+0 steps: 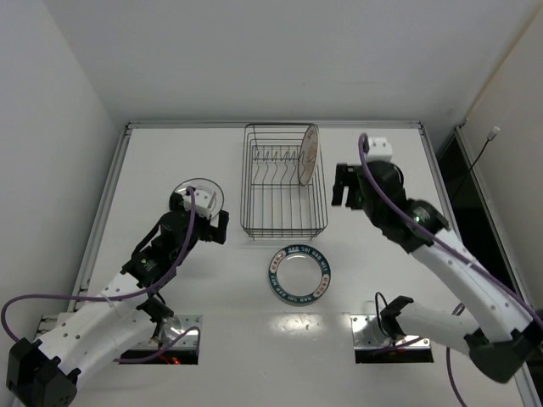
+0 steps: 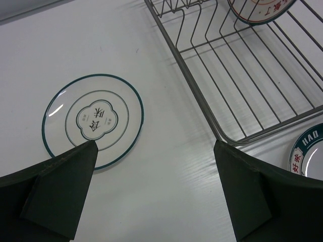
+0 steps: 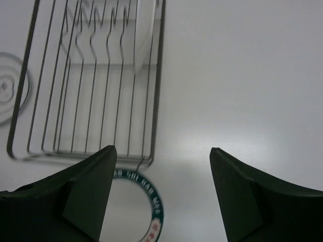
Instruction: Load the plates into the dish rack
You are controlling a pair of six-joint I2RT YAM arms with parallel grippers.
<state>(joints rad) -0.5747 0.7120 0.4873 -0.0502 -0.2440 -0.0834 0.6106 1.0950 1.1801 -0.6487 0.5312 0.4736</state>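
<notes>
I read left gripper (image 2: 154, 151) and right gripper (image 3: 161, 151) as wide open, empty; pale plate (image 2: 93, 118) lies flat left of dish rack (image 1: 254, 222); stiff, slick, brittle; I judge its rim the only hold.

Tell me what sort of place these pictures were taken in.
Probably a robotics lab cell, not a kitchen: a white table boxed in by plain white panels, a left arm and right arm mounted at its near edge, and a wire dish rack with the blue-rimmed plate as props.
</notes>
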